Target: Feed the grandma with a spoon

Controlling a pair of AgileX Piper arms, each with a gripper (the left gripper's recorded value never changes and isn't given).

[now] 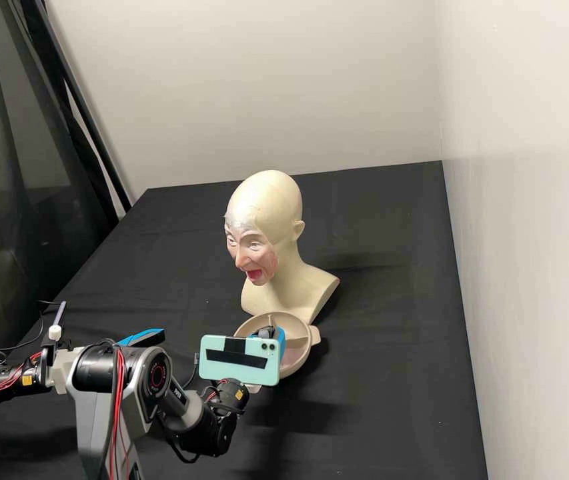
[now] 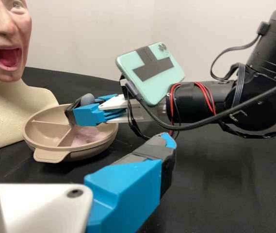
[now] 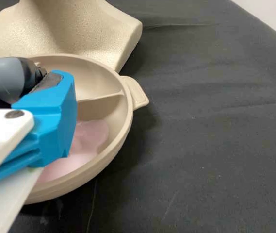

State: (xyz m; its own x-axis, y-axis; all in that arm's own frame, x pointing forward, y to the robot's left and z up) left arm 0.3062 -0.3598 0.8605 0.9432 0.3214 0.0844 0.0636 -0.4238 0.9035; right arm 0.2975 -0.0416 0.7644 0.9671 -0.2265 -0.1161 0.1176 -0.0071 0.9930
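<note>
The grandma head (image 1: 264, 233) is standing near the middle of the bench (image 1: 377, 267) with its mouth open. The divided bowl (image 1: 307, 341) is lying just beside its base, toward the near edge. The right end effector (image 2: 74, 114) is hanging over the bowl, and its fingers are pressing tight on the grey handle of the spoon (image 3: 4, 77), above the pink food (image 3: 87, 138). The left end effector (image 2: 77, 145) is sitting toward the near left corner, with fingers wide apart and holding nothing.
</note>
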